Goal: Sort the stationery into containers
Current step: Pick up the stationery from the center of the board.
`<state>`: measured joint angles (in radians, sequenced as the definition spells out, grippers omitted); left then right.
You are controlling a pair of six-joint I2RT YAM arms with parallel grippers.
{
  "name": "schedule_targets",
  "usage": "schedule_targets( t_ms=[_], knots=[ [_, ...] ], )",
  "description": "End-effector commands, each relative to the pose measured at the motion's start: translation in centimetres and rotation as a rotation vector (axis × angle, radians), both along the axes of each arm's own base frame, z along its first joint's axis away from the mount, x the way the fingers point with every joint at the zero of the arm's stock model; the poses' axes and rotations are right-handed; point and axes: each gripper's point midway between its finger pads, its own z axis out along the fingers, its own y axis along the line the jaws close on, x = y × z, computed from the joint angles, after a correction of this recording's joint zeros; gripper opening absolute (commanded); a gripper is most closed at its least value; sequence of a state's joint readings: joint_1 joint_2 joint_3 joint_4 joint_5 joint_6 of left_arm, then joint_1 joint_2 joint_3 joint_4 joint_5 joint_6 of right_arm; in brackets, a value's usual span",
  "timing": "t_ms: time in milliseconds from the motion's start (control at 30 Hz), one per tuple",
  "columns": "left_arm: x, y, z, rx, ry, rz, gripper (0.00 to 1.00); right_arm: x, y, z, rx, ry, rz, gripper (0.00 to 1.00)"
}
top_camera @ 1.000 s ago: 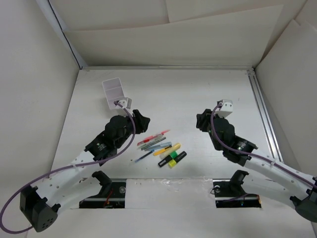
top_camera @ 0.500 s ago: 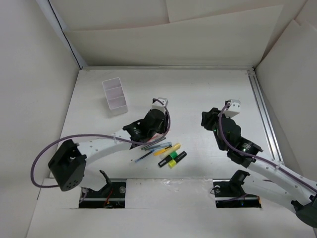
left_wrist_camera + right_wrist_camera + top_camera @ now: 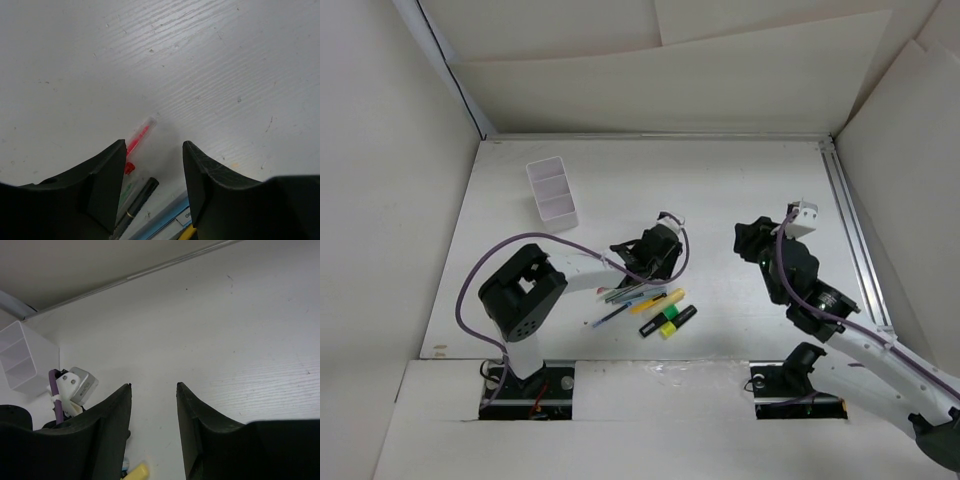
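The left gripper (image 3: pixel 153 152) was held open and empty over the red pen (image 3: pixel 138 141); the right gripper (image 3: pixel 153 390) was likewise open and empty. The pens (image 3: pixel 638 293), thin, smooth and round, were packed touching, so a neighbour could be pinched or rolled. The box (image 3: pixel 552 192), rigid white plastic, was set well apart.

A white, grained worktop (image 3: pixel 720 190) sits boxed in by plain cream panels (image 3: pixel 670 90) at back and sides. A metal rail (image 3: pixel 850 230) runs along its right edge
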<state>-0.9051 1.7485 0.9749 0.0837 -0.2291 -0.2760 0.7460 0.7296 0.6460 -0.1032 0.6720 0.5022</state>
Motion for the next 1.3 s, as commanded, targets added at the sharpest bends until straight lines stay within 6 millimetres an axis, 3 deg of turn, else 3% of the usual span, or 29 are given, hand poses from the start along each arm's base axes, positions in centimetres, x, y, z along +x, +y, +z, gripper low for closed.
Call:
schedule_targets(
  t_ms=[0,567,733,933,1067,1167,1267],
  knots=[
    [1.3,-1.8,2.6,-0.073,-0.059,-0.038,0.45,-0.1,0.2,0.4,0.040,-0.014,0.012,0.47],
    [1.7,0.0,-0.2,0.012,-0.023,-0.045,0.38,-0.1,0.7,0.1,0.036,-0.002,0.039,0.47],
    [1.5,0.5,-1.2,0.046,-0.010,-0.046,0.23,-0.1,0.7,0.1,0.036,-0.002,0.039,0.47],
    [2.1,1.4,-1.7,0.091,-0.031,-0.005,0.18,-0.1,0.7,0.1,0.036,-0.002,0.039,0.47],
    [2.8,2.1,-1.4,0.125,-0.062,0.025,0.01,-0.1,0.7,0.1,0.036,-0.002,0.039,0.47],
    [3.1,2.7,-1.3,0.152,-0.078,0.051,0.00,-0.1,0.7,0.1,0.036,-0.002,0.039,0.47],
    [4.1,3.3,0.1,0.161,-0.132,0.099,0.00,-0.1,0.9,0.1,0.037,-0.001,0.048,0.47]
  ],
)
